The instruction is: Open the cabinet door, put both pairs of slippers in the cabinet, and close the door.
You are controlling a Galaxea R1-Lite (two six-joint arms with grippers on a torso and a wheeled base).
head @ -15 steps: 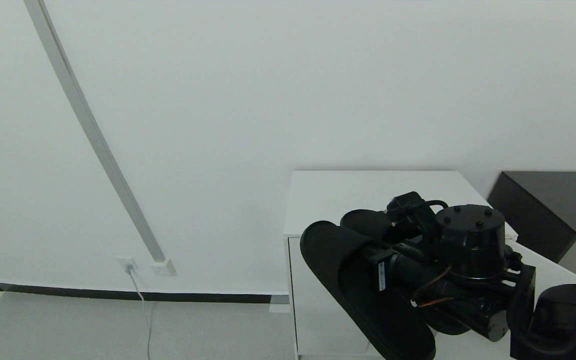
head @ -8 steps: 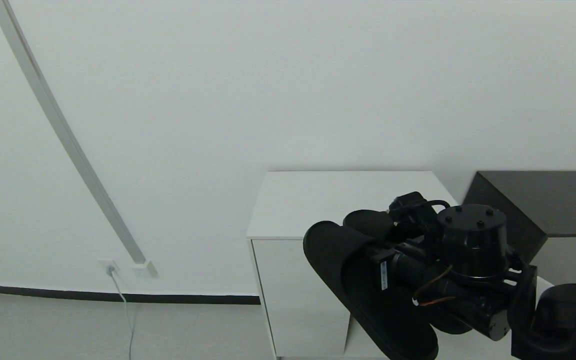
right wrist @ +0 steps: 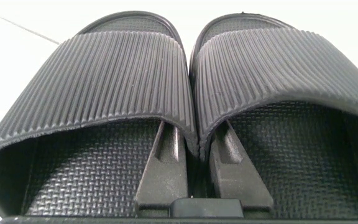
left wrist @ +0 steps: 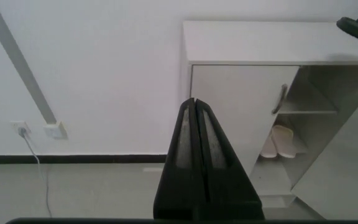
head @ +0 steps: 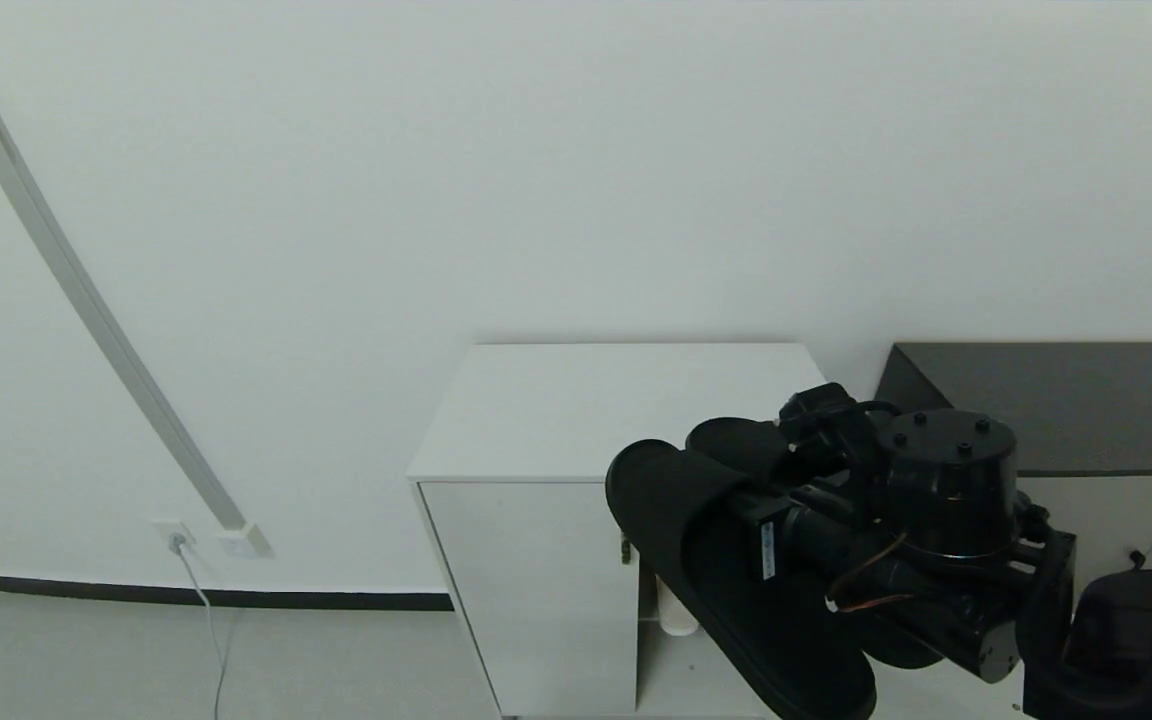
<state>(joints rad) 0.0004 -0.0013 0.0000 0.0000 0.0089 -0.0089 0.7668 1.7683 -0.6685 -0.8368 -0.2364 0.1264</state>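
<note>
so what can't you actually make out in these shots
- Head view: the cabinet's open side, mostly hidden behind the black slippers.
- Left wrist view: the cabinet's lowest shelf, behind the left gripper; the white slippers are too small for detail.
- Right wrist view: the right gripper's tips, hidden under the black slippers' straps.

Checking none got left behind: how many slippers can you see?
4. Two black slippers are clamped side by side in the right gripper, before the cabinet. Two white slippers lie inside it. More could be hidden behind its closed door.
</note>
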